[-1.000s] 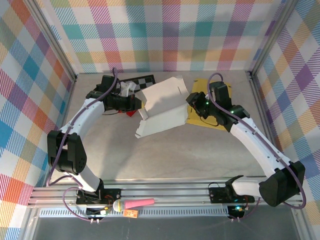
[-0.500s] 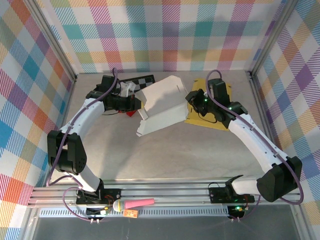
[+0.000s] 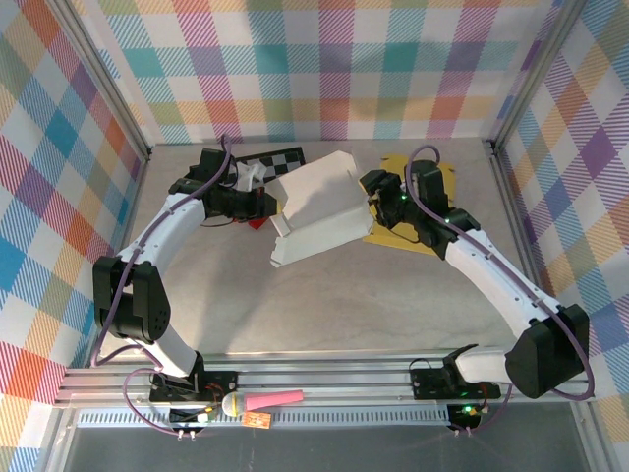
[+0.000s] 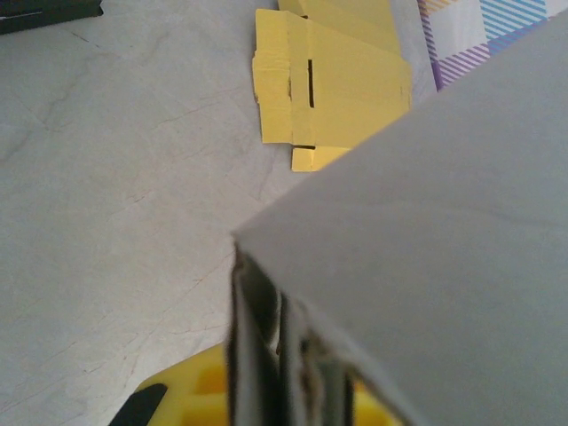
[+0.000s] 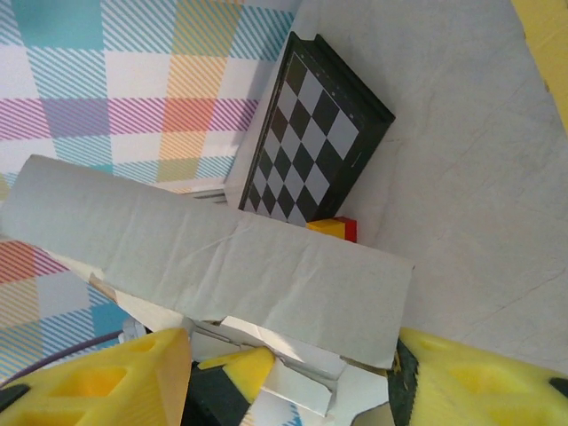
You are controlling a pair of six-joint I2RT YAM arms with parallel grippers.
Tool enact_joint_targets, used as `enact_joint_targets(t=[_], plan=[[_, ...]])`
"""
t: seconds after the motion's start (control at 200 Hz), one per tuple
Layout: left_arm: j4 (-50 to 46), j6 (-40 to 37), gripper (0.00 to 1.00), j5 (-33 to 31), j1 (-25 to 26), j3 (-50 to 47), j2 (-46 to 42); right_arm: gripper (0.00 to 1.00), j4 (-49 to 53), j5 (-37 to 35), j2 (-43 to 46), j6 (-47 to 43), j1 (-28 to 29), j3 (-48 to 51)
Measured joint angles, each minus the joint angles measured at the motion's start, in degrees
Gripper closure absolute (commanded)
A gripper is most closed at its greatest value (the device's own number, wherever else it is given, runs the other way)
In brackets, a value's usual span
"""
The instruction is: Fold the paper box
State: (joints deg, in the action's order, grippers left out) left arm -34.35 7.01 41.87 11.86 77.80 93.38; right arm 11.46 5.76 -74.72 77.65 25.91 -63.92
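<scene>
The left tool (image 3: 267, 204) is closed tight on the left edge of the paper box (image 3: 316, 211); in the left wrist view a thin stack of its grey-white wall runs down between the yellow fingers. The right tool (image 3: 375, 187) has its fingers well apart at the box's right side. In the right wrist view a long flap (image 5: 222, 257) lies across just beyond the fingertips, and whether either finger touches it cannot be told. The box sits toward the back of the table (image 3: 393, 315), between the two arms, just beside a pile of yellow card blanks (image 4: 337, 89) and near a chessboard (image 5: 315, 133). It looks only partly formed. Its panels are raised off the table and creased into a sloped, half-open shell, with loose layers at the pinched edge and small tabs hanging free under the flap. No side looks squared or locked. By my judgement the job is in its middle stretch: the walls need standing upright, the tabs tucking in, and the flap bringing over and closing.
</scene>
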Motion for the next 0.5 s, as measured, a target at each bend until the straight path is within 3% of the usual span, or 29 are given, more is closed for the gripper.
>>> enact_joint_targets(t=[0.32,0.5], plan=[[0.0,0.0,1.0,-0.2,0.2,0.0,0.0,0.3,-10.3,-0.6,1.9,13.2,0.0,5.0],[0.3,0.9,1.0,-0.6,0.3,0.0,0.0,0.28,-10.8,-0.3,1.9,14.9,0.0,4.8]])
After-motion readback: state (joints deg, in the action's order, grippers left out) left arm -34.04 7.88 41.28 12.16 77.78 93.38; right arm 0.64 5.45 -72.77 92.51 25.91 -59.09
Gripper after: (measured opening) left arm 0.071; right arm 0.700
